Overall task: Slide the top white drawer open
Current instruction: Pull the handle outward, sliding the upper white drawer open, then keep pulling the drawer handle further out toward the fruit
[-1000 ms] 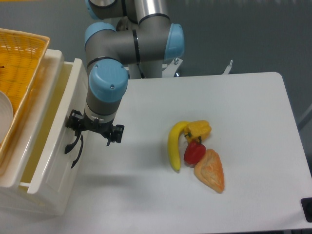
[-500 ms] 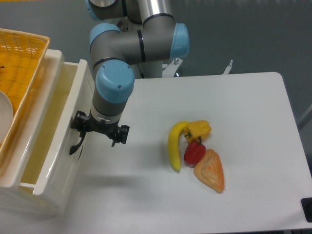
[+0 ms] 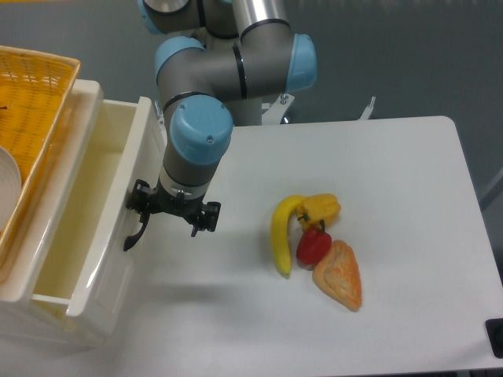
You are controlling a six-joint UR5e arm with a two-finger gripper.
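Note:
The top white drawer point(image 3: 110, 228) stands pulled out from the cabinet at the left, its empty cream inside showing. Its black curved handle point(image 3: 137, 228) sits on the front panel. My gripper point(image 3: 157, 208) hangs from the blue and grey arm right at the drawer front, its black fingers around the top of the handle and wide open. The lower drawer is hidden below.
A yellow wicker basket point(image 3: 31, 118) with a white dish sits on top of the cabinet. On the white table lie a banana point(image 3: 280, 234), a yellow pepper point(image 3: 321, 208), a red pepper point(image 3: 313, 246) and an orange bread-like piece point(image 3: 340, 273).
My gripper has moved right with the handle, and the drawer has slid further out of the cabinet.

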